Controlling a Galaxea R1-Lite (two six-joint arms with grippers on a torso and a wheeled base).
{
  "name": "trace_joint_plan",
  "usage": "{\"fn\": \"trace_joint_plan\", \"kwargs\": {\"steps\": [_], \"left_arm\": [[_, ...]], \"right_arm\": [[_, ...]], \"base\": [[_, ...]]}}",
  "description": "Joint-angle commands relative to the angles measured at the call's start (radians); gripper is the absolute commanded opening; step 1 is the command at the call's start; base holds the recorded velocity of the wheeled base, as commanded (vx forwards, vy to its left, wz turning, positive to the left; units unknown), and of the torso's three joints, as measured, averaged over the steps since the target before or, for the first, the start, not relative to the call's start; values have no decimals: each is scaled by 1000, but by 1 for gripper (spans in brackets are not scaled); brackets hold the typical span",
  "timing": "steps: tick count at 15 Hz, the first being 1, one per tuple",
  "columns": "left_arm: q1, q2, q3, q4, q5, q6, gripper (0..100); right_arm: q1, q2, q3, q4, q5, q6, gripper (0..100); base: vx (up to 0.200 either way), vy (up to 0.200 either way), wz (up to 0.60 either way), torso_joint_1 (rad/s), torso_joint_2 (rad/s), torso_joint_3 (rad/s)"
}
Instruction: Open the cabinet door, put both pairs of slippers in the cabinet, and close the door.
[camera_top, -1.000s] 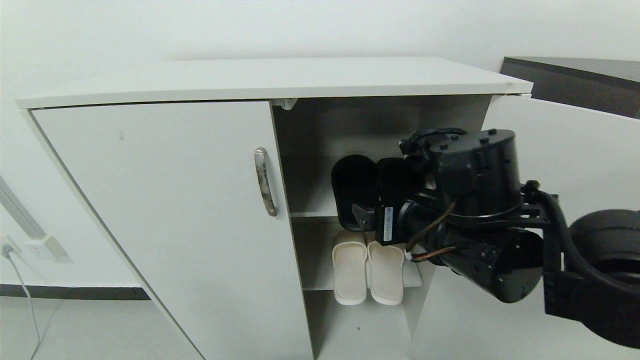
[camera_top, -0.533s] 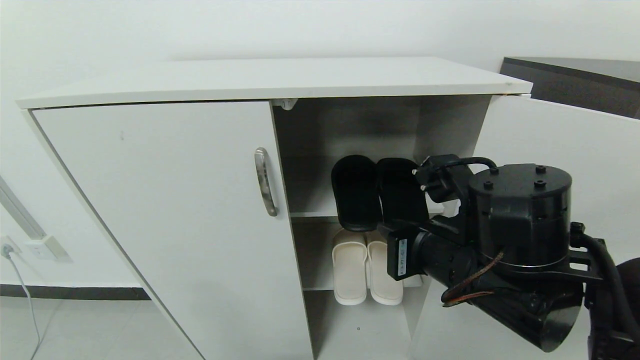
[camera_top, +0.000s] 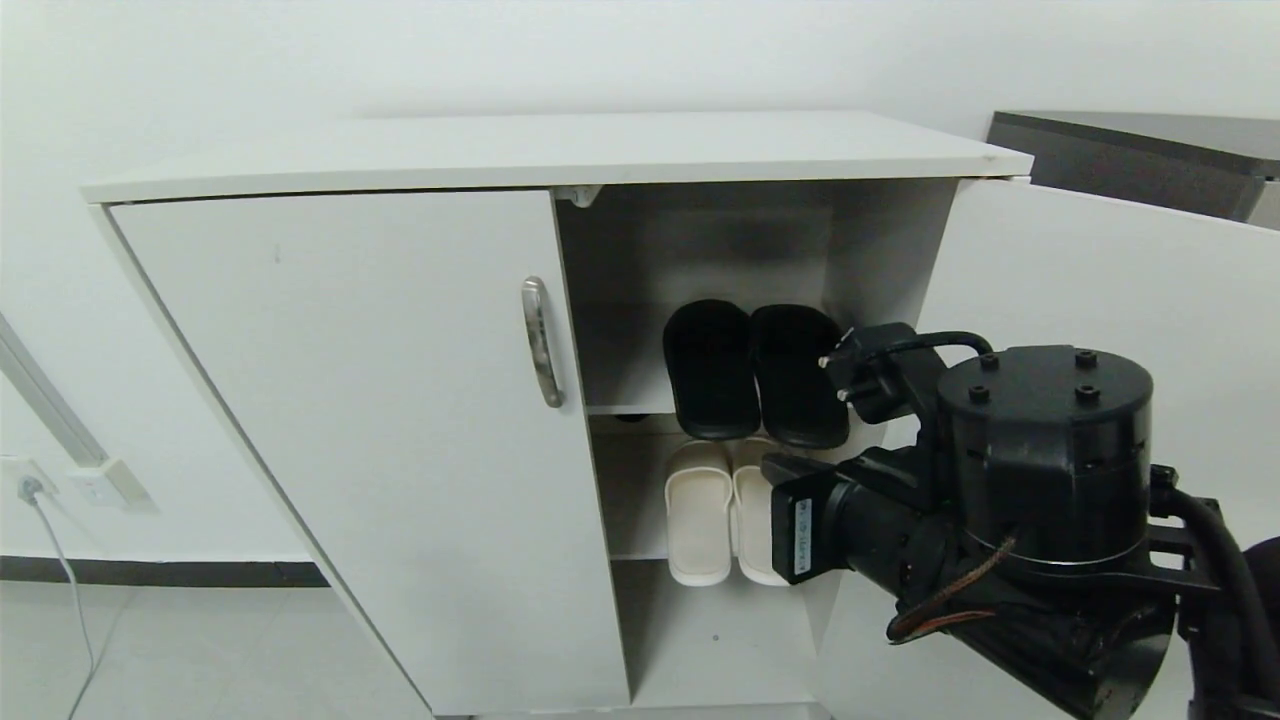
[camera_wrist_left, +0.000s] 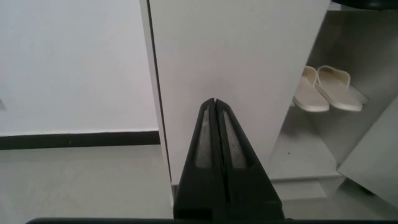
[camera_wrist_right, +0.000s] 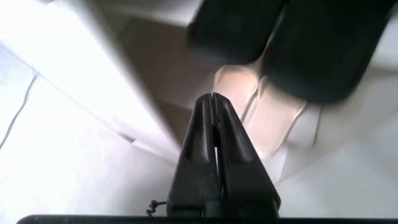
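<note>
- in the cabinet (camera_top: 560, 150), black slippers (camera_top: 755, 372) lay on the upper shelf (camera_top: 625, 408), white slippers (camera_top: 700, 510) below.
- left gripper (camera_wrist_left: 214, 102) and right gripper (camera_wrist_right: 214, 98) were pressed together, empty.
- i judged the open door (camera_top: 1080, 270) stiff, light; push near its free edge.

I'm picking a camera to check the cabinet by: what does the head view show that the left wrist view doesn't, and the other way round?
Head view, not left wrist view: the metal handle on the closed left door, and the cabinet top.
Left wrist view, not head view: the left gripper, jaws shut, in front of that door.
Both: the closed left door and the white slippers, side by side on a shelf in the open right half.
</note>
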Motion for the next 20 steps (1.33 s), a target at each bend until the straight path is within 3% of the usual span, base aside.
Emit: {"fn": "trace_joint_plan", "kwargs": {"steps": [1,16,20], "left_arm": [[0,1,0,0,0,-1,0],[0,1,0,0,2,-2,0],[0,1,0,0,2,-1,0]], "right_arm": [[3,2,1,0,0,0,0],[-5,34,37,-14,-2,2,0],[-52,81,58,-129,7,2,0]], "base": [[-200,0,0,-2,-2,12],[-200,0,0,1,5,2],[0,0,0,0,0,0]]}}
